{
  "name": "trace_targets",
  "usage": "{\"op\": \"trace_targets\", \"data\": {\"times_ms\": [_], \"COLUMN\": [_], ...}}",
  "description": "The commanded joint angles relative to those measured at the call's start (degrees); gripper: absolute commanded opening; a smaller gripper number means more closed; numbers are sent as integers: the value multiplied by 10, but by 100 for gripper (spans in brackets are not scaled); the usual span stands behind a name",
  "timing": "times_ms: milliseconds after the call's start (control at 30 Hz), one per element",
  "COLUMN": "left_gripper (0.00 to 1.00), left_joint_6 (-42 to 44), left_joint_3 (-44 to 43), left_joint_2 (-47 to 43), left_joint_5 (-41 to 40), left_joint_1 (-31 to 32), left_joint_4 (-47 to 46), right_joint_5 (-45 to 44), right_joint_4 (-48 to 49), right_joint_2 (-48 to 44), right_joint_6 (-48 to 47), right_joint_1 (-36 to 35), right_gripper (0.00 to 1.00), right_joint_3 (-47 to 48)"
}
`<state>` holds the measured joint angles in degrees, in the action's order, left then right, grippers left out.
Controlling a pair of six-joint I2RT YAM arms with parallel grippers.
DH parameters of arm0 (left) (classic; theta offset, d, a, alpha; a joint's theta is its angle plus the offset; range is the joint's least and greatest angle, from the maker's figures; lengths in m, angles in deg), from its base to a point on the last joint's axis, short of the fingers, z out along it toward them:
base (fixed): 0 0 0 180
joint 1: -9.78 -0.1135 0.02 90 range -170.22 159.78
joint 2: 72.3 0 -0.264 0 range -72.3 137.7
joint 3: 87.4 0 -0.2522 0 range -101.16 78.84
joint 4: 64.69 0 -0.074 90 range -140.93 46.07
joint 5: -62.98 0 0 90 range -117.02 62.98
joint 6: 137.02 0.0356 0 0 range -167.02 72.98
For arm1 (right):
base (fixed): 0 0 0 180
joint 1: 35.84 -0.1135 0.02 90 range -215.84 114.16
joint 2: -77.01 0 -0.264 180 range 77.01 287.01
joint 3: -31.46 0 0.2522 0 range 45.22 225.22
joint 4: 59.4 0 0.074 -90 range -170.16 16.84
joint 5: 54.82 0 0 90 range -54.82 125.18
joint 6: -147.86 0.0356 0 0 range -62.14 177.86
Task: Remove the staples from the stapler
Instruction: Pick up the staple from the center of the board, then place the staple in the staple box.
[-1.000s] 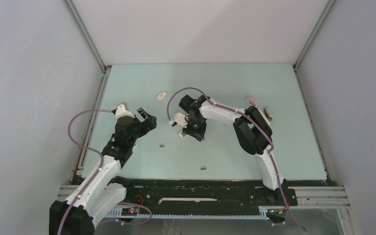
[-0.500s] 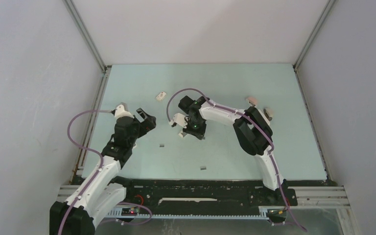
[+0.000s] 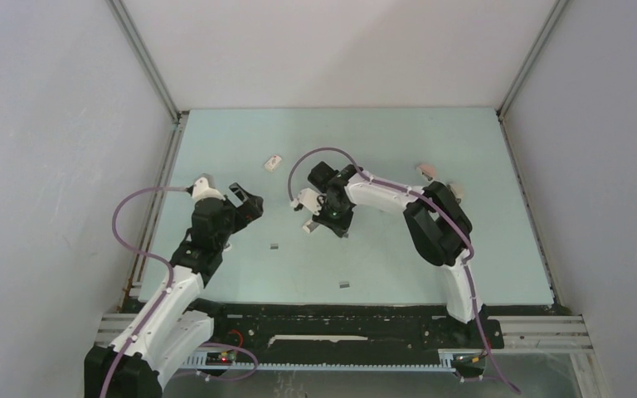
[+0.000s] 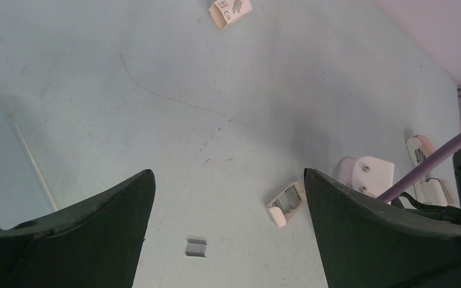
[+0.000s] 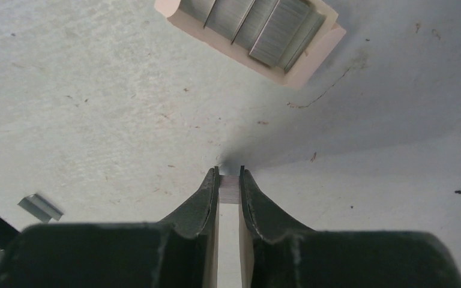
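On the staples [image 5: 229, 189], right fingers [image 5: 205, 203] tighter.

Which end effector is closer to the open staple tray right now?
Right. The right end effector, pinching a staple strip, sits just beside the tray; the left end effector hangs open farther off.

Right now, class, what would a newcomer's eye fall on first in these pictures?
The right fingers pinch a thin grey strip of staples near the middle of the pale green table, and just beyond them lies a small pale tray packed with more staple rows. To the left, the left fingers stand wide open, holding nothing, with another loose staple strip lying on the table nearby.
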<state>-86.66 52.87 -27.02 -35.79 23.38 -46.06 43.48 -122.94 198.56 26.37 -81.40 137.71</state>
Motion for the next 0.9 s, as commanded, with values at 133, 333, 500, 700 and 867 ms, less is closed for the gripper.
{"op": "trace_targets", "data": {"times_ms": [133,333,500,700,867], "left_gripper": [100,100,100,100,100], "left_joint_6": [-9,-17,-18,-17,-16], "left_joint_3": [8,15,15,12,8], "left_joint_2": [-11,-22,-27,-24,-18], "left_joint_5": [2,0,-3,-4,-3], "left_joint_1": [-7,-7,-7,-8,-8], "left_joint_4": [-5,-3,3,7,8], "right_joint_5": [58,91,115,124,118], "right_joint_4": [32,62,86,131,181], "right_joint_2": [-87,-112,-117,-111,-91], "right_joint_6": [57,113,166,236,279], "right_joint_1": [5,1,-2,-2,-2], "right_gripper": [10,10,9,9,9], "right_joint_3": [-21,-29,-23,-12,1]}}
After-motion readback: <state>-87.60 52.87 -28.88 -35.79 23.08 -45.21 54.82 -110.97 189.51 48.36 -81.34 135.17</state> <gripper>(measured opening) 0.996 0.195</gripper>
